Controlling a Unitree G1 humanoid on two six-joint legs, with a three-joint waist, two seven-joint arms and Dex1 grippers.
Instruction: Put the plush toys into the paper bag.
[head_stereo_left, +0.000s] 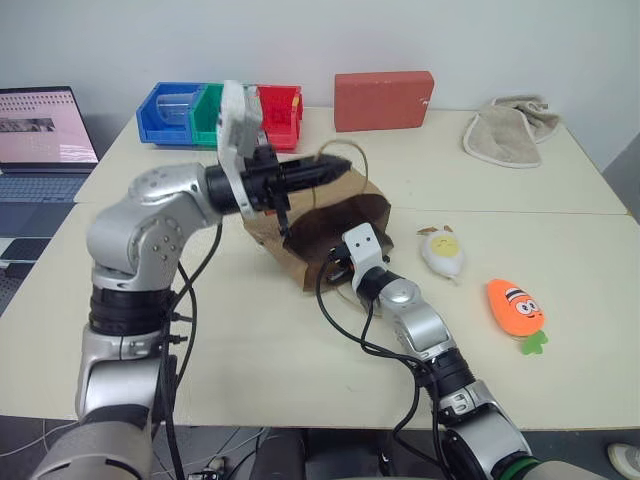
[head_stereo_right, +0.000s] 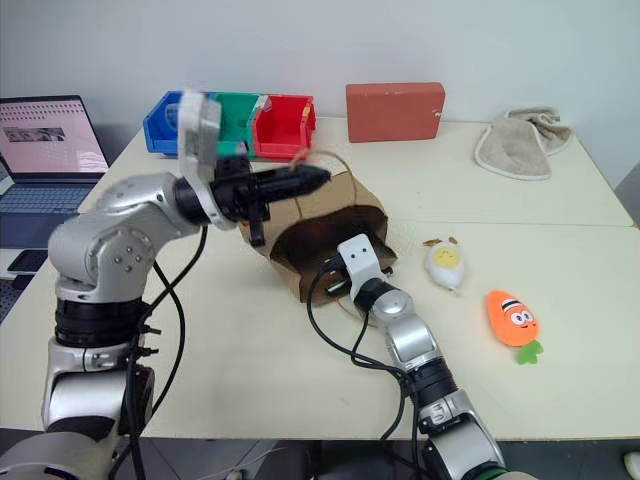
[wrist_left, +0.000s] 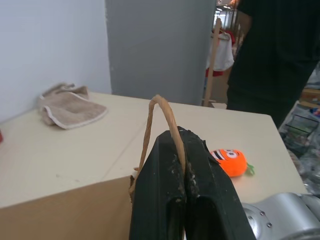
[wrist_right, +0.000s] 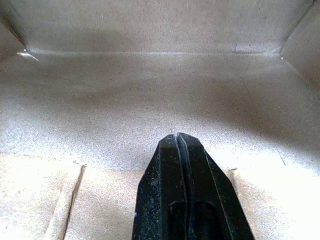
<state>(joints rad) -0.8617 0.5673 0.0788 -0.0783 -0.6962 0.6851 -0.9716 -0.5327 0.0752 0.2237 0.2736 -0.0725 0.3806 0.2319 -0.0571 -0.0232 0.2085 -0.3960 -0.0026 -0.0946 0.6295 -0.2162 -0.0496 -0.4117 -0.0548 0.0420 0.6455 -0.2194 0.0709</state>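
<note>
Lying on its side, paper bag (head_stereo_left: 330, 225) mouth faces robot; left end effector (head_stereo_left: 335, 168) pinches a handle. Right end effector (wrist_right: 181, 142) (shut, empty) is inside; egg toy (head_stereo_left: 442, 253) and carrot (head_stereo_left: 515, 307) lie just to its right, nearer that arm.

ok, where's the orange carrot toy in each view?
Left eye: carrot toy lies on the table, lower right, right of the egg toy.
Right eye: same spot.
Left wrist: partly hidden just behind the left claw, which pinches the bag handle.
Right wrist: not in it; bag interior.
Shared landmark: beige towel.
</note>
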